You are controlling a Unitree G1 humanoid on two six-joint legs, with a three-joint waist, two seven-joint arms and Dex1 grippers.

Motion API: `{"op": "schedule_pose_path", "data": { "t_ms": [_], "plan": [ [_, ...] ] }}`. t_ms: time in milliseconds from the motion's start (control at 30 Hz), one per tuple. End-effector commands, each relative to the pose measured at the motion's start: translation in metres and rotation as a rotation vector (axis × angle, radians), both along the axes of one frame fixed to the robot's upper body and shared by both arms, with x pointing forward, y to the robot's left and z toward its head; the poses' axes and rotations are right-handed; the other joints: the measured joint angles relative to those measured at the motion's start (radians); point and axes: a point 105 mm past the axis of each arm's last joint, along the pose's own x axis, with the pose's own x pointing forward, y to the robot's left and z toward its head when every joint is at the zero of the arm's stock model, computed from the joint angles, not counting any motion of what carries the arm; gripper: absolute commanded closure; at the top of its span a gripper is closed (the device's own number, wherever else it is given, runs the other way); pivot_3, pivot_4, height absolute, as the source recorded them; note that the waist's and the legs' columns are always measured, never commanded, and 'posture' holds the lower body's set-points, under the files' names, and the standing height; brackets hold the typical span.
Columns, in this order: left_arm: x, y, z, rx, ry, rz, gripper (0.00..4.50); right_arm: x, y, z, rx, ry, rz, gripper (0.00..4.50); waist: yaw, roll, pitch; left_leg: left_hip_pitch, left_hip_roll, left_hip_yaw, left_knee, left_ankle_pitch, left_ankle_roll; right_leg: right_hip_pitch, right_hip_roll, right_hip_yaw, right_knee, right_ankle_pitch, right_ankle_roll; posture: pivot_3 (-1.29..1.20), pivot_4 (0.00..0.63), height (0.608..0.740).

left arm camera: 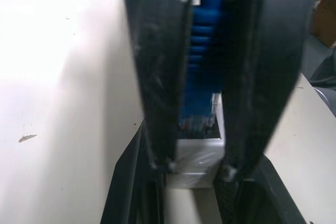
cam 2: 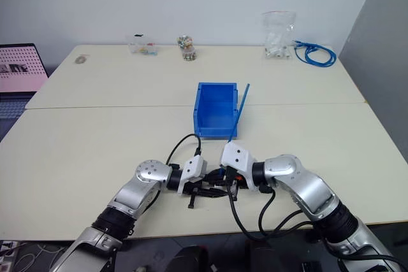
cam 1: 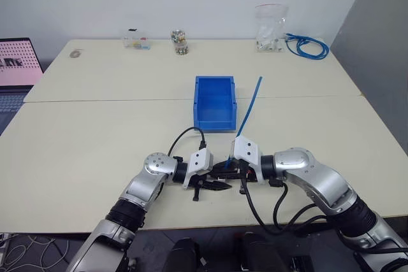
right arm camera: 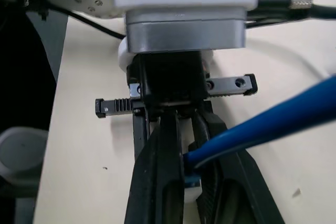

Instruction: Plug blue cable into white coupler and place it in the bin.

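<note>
Near the worktop's front edge the two grippers meet tip to tip. The left gripper (cam 1: 215, 185) is clamped on the white coupler (left arm camera: 197, 156), the cable's plug seated at its opening. The right gripper (cam 1: 231, 171) pinches the blue cable (cam 1: 248, 109), which slants up and away, its free end beside the bin (cam 1: 215, 102) at mid-table.

I found no text, label, brand, number or sign that could be read anywhere. The open laptop with the pink screen (cam 1: 19, 62) at the worktop's far left edge showed small dark marks, too fine for me to make out as words.
</note>
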Motion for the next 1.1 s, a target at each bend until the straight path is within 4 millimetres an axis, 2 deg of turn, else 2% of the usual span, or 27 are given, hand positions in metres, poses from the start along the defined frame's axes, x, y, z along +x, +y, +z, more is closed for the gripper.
{"op": "schedule_pose_path", "data": {
  "t_ms": [33, 233, 433, 633, 667, 733, 833, 967, 1033, 1100],
  "plan": [
    [-0.001, 0.001, 0.001, -0.001, -0.009, 0.006, 3.68, -0.003, -0.005, -0.026, -0.092, 0.026, 0.026, 4.37, 0.000, 0.000, 0.000, 0.000, 0.000, 0.000, 0.000, 0.000, 0.000, 0.000, 0.000, 0.000, 0.000, 0.000, 0.000, 0.00, 0.150, 0.740],
    [-0.001, 0.000, 0.002, -0.008, -0.013, 0.012, 3.68, -0.008, 0.002, -0.039, -0.087, 0.090, 0.046, 4.37, -0.001, 0.000, -0.005, 0.001, 0.000, 0.000, 0.000, 0.000, 0.000, 0.000, 0.000, 0.001, 0.000, 0.000, 0.000, 0.00, 0.150, 0.740],
    [0.000, 0.000, 0.002, -0.011, -0.021, 0.022, 3.68, -0.005, -0.009, -0.063, -0.129, 0.204, 0.002, 4.37, -0.003, 0.000, -0.015, 0.003, 0.002, 0.000, -0.001, 0.000, 0.000, 0.002, 0.000, 0.001, 0.001, 0.000, -0.001, 0.00, 0.150, 0.740],
    [0.000, 0.000, 0.005, -0.029, -0.024, 0.036, 3.68, -0.005, -0.015, -0.062, -0.119, 0.227, -0.010, 4.37, -0.003, 0.002, -0.020, 0.004, 0.002, 0.000, -0.001, 0.000, 0.000, 0.002, 0.001, 0.001, 0.001, 0.000, -0.001, 0.00, 0.150, 0.740],
    [0.000, 0.001, 0.007, -0.035, -0.023, 0.041, 2.97, -0.004, -0.015, -0.059, -0.108, 0.223, -0.014, 4.37, -0.003, 0.002, -0.020, 0.004, 0.001, 0.000, -0.001, 0.000, 0.000, 0.002, 0.001, 0.001, 0.001, 0.000, -0.001, 0.00, 0.150, 0.740],
    [0.002, 0.003, 0.012, -0.053, -0.027, 0.062, 2.67, 0.000, -0.014, -0.048, -0.061, 0.229, -0.044, 4.37, -0.002, 0.002, -0.021, 0.004, 0.001, 0.000, -0.001, 0.000, 0.000, 0.002, 0.001, 0.001, 0.001, 0.000, -0.001, 0.00, 0.150, 0.740],
    [0.005, 0.008, 0.026, -0.096, -0.050, 0.122, 1.98, 0.011, -0.008, -0.017, 0.069, 0.270, -0.124, 4.37, -0.002, 0.002, -0.020, 0.003, 0.001, 0.000, -0.001, 0.000, 0.000, 0.002, 0.000, 0.001, 0.001, 0.000, -0.001, 0.00, 0.150, 0.740],
    [-0.008, 0.021, 0.045, -0.135, -0.061, 0.189, 1.09, 0.026, -0.005, 0.029, 0.212, 0.314, -0.196, 4.37, -0.005, 0.004, -0.018, 0.002, 0.002, -0.001, -0.001, 0.000, 0.000, 0.000, -0.002, 0.002, 0.001, 0.000, -0.002, 0.00, 0.150, 0.740],
    [-0.012, 0.026, 0.051, -0.144, -0.064, 0.228, 0.62, 0.030, -0.005, 0.042, 0.241, 0.338, -0.210, 4.37, -0.005, 0.006, -0.016, 0.001, 0.003, 0.000, -0.001, 0.000, 0.000, -0.001, -0.002, 0.002, 0.001, 0.002, -0.006, 0.00, 0.150, 0.740],
    [-0.014, 0.036, 0.060, -0.160, -0.086, 0.310, 0.12, 0.045, -0.009, 0.061, 0.292, 0.381, -0.255, 4.37, -0.001, 0.007, -0.015, 0.000, 0.002, -0.001, -0.001, 0.000, 0.000, -0.001, -0.002, 0.002, 0.001, 0.002, -0.006, 0.00, 0.150, 0.740]
  ]
}}
